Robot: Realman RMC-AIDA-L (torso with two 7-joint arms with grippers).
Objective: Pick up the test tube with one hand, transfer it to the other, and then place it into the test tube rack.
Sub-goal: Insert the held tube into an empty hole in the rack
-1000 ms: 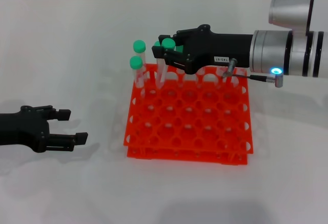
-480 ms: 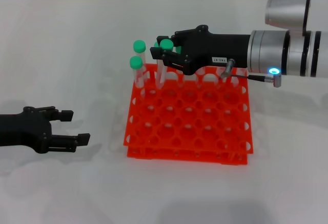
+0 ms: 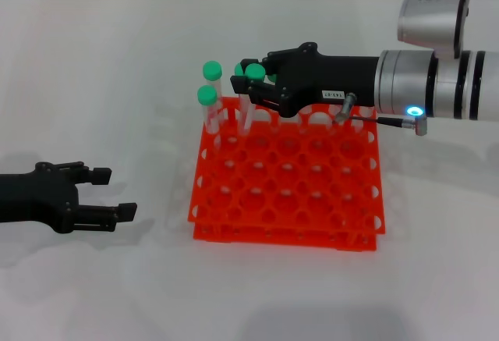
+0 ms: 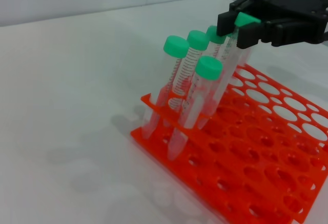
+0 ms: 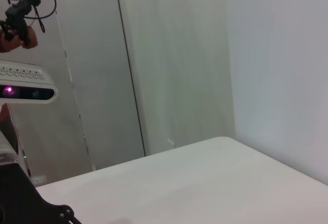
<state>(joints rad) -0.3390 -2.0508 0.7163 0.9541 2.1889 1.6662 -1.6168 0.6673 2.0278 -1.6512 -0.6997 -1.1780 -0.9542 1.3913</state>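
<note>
Nearest the robot, at the left edge of the white counter (image 3: 117, 83), the unlabelled black two-finger left hand (image 3: 109, 194) lies low over the surface with its fingers spread apart and nothing between them, well apart from the rack; further out, in the middle of the counter, stands the bright orange plastic two-tier test tube rack (image 3: 288, 185) with its grid of round holes, most of them unfilled; at the rack's far left corner three slim clear plastic tubes with green screw caps (image 4: 177, 75) stand in holes, leaning slightly, close beside one another; just beside them, the slim clear test tube with a green screw cap (image 4: 233, 55) is slanted, its lower end down among the rack's holes in the back row and its cap end between the fingers of the black two-finger right hand with a small white printed label (image 3: 248, 83); in the left wrist view those fingers (image 4: 225, 23) sit on either side of the cap and appear closed on it; the right hand reaches in from the right above the rack's far edge, on a silver arm with a blue light (image 3: 429, 83); the right wrist view shows the counter's far part and pale wall panels (image 5: 174, 65).
</note>
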